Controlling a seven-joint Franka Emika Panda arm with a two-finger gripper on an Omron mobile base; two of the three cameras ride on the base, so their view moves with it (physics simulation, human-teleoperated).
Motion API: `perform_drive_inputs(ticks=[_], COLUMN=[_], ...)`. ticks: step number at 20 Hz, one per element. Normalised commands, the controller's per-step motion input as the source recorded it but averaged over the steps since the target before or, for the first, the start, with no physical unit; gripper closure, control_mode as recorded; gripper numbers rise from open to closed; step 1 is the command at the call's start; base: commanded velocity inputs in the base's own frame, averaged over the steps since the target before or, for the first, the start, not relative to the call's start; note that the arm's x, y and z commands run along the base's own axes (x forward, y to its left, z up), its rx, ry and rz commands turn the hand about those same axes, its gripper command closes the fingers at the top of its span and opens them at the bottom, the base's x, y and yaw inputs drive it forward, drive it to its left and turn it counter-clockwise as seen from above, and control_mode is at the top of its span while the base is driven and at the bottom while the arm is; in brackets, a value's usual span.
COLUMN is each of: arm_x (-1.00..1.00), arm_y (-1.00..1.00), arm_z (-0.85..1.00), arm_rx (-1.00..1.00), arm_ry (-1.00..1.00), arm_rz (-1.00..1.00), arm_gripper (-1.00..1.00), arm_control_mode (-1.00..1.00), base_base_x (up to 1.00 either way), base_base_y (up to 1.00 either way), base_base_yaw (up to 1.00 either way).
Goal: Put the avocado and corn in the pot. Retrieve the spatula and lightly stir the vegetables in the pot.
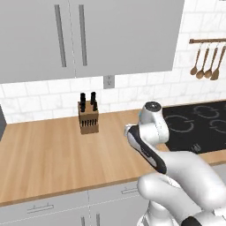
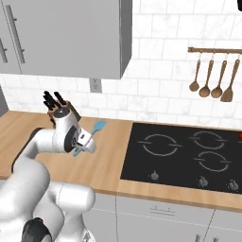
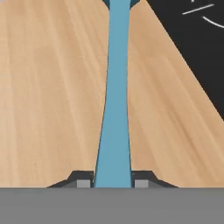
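Note:
My gripper [image 3: 113,181] is shut on the thin handle of the light-blue spatula [image 3: 117,87]. The handle runs straight away from the fingers over the wooden counter. In the right base view the gripper [image 2: 84,144] hangs above the counter just left of the cooktop, and the spatula's blade [image 2: 98,127] points up and to the right. A sliver of the red pot [image 2: 240,136] shows at the right edge, on the cooktop's far side. The avocado and the corn are out of view.
A black cooktop [image 2: 184,153] is set into the wooden counter [image 1: 53,150] to the right of the gripper. A knife block [image 1: 88,117] stands at the back by the wall. Brown wooden spoons and a turner [image 2: 212,78] hang on a rail above the cooktop.

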Motion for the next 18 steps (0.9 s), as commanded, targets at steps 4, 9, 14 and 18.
perform_drive_inputs(ticks=[4,9,14,18], arm_x=[-0.62,-0.27,-0.01,0.02], arm_y=[-0.35,-0.10,-0.13,-0.10], arm_z=[1.00,1.00,0.75,0.23], arm_rx=[-0.04,-0.04,-0.01,0.01], arm_ry=[0.09,0.15,0.26,0.20], arm_rz=[0.21,0.21,0.10,0.04], arm_gripper=[1.00,1.00,1.00,1.00], arm_control_mode=[-1.00,-1.00,-1.00,-1.00], base_base_x=[0.00,0.00,0.00,0.00], base_base_y=[0.00,0.00,0.00,0.00], base_base_yaw=[0.00,0.00,0.00,0.00])
